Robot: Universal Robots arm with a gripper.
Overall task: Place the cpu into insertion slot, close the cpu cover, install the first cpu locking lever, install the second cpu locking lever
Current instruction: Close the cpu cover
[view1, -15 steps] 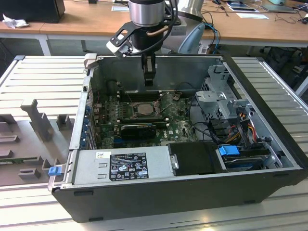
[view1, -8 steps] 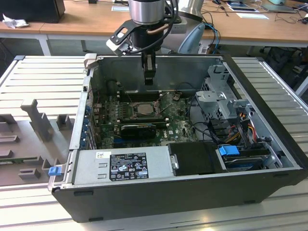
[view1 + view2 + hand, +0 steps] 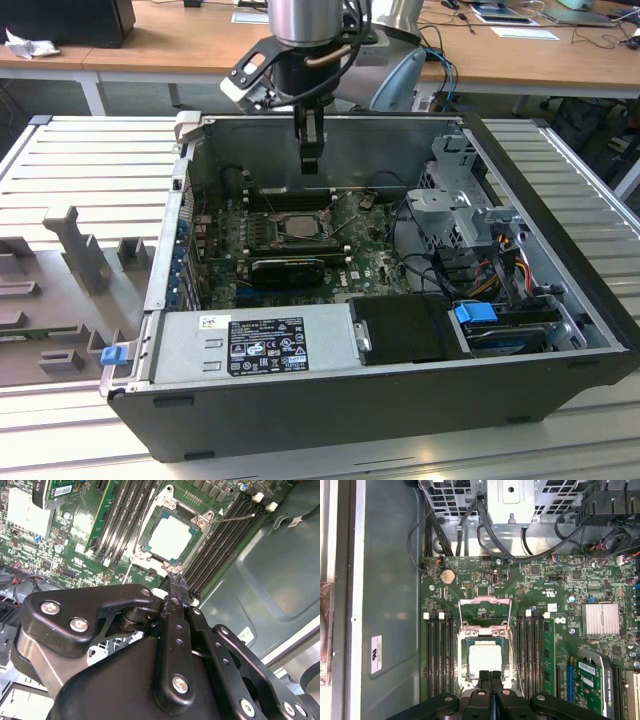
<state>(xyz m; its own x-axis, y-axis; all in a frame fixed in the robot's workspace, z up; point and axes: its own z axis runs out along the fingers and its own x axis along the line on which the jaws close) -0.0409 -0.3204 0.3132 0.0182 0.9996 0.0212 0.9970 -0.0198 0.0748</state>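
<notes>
Near edge of the open computer case (image 3: pixel 330 425): a grey power supply box (image 3: pixel 250 345), its labels too small to make out. To the exterior view's right of it is a blue tab (image 3: pixel 475 312); the drive under it is partly hidden.

Mid-case, on the motherboard (image 3: pixel 545 595): the cpu (image 3: pixel 485 660) (image 3: pixel 170 536) sits flat in its socket, pale top up. In the first wrist view the fingertips cover one edge of it. In the exterior view the socket is dark and the chip is hard to pick out.

The gripper (image 3: pixel 310 165) hangs above the socket, fingers pressed together with nothing between them.

The cpu cover (image 3: pixel 485 612) is swung off the chip toward the drive cage (image 3: pixel 460 205), with green board showing through its opening. A thin wire lever (image 3: pixel 235 517) juts out over the memory slots.

Far: a desk (image 3: pixel 150 45). The arm is cut off at the picture's upper edge.
</notes>
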